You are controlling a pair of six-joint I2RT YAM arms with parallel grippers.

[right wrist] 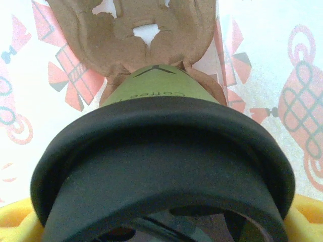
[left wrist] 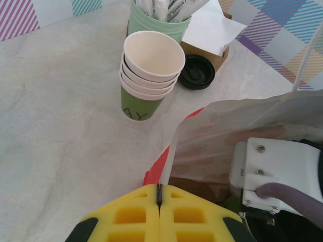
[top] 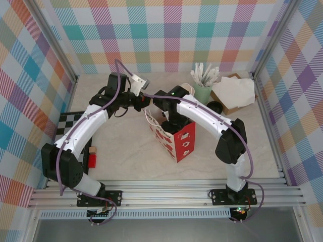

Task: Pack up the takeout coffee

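Left jaws are clamped shut on the bag (top: 177, 143) rim, at its 11 o'clock corner. The bag is stood upright on the surface (top: 126, 151), mouth open. Inside it the coffee (right wrist: 151, 88) is gripped by the right jaws, lid up. At the bag's 1 o'clock, a sticks cup (top: 203, 93) is spotted.

Pastel plaid walls (top: 171, 30) enclose a pale marbled tabletop (top: 121, 146) with aluminium rails (top: 166, 194).
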